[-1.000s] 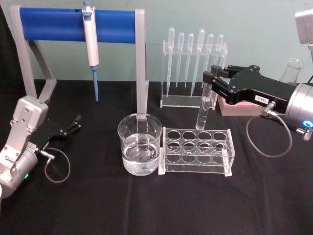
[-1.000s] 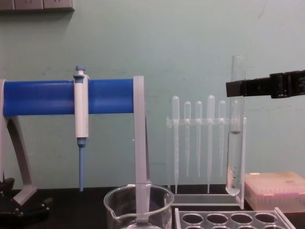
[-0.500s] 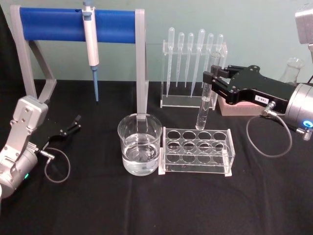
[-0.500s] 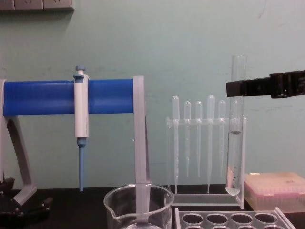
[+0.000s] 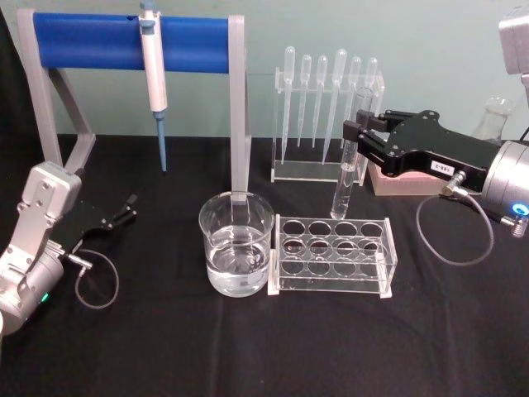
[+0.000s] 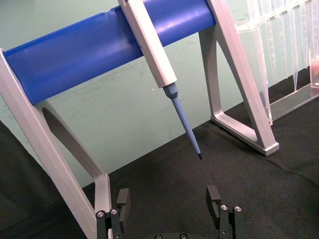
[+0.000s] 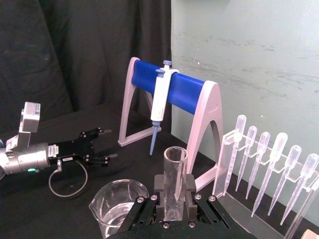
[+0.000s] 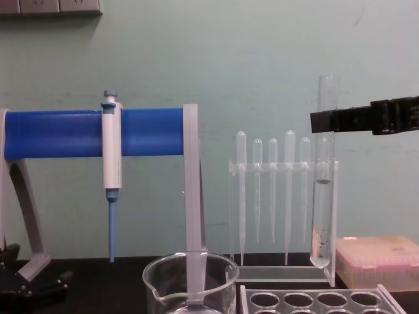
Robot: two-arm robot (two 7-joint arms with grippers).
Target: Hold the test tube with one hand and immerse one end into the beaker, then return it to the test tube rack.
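Nothing is shifting between the earlier frames and this moment: both arms and all the glassware are keeping their places. The right gripper (image 5: pixel 354 130) is reaching in from the right, above and behind the test tube rack (image 5: pixel 388 258). It is clamping its flat jaws onto the test tube (image 5: pixel 345 178) a little below the open rim. The tube is hanging upright, or very nearly so, over the rack's back row, right of its middle. Its round bottom is staying clear above the holes. The beaker (image 5: pixel 204 236) is standing just left of the rack, partly filled with clear liquid; whether the two are touching cannot be told. The left gripper (image 5: pixel 124 208) is resting low over the black table cover (image 5: pixel 248 347), well to the left of the rack. Its fingers (image 6: pixel 213 195) are spread wide apart and gripping nothing. Behind the rack a clear holder of bulb-topped pipettes (image 5: pixel 326 99) is standing. Behind and to the left, a blue-barred stand (image 5: pixel 91 40) is carrying a micropipette (image 5: pixel 153 70).
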